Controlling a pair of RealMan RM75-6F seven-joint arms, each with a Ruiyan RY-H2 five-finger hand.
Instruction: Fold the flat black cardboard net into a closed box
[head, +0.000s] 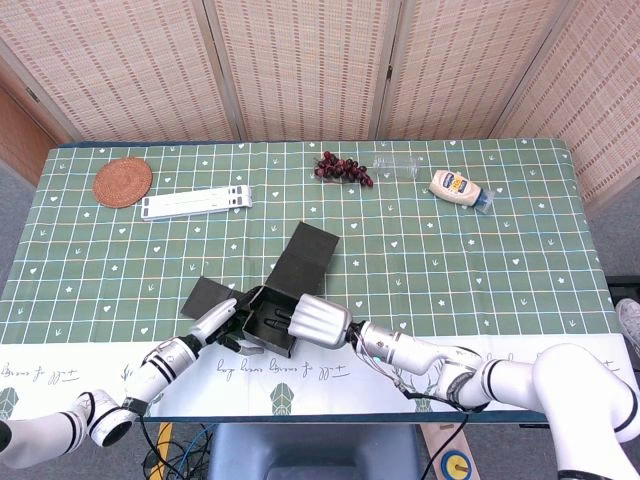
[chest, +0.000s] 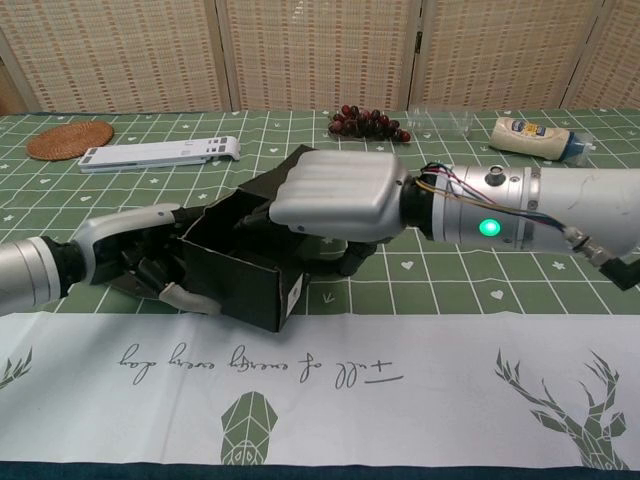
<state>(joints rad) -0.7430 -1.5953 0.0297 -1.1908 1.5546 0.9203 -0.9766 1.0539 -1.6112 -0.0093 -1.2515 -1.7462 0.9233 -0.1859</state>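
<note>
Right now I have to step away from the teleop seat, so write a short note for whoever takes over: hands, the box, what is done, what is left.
Left hand: holds the left wall of the black cardboard box from outside, near the table's front edge.
Right hand: over the box's open top, its fingers curl down into it; a firm hold cannot be confirmed.
Done: walls stand up and form an open tray.
Left: the lid flap sticks up at the far side, and a side flap lies flat on the tablecloth. Fold both in and close the box.
</note>
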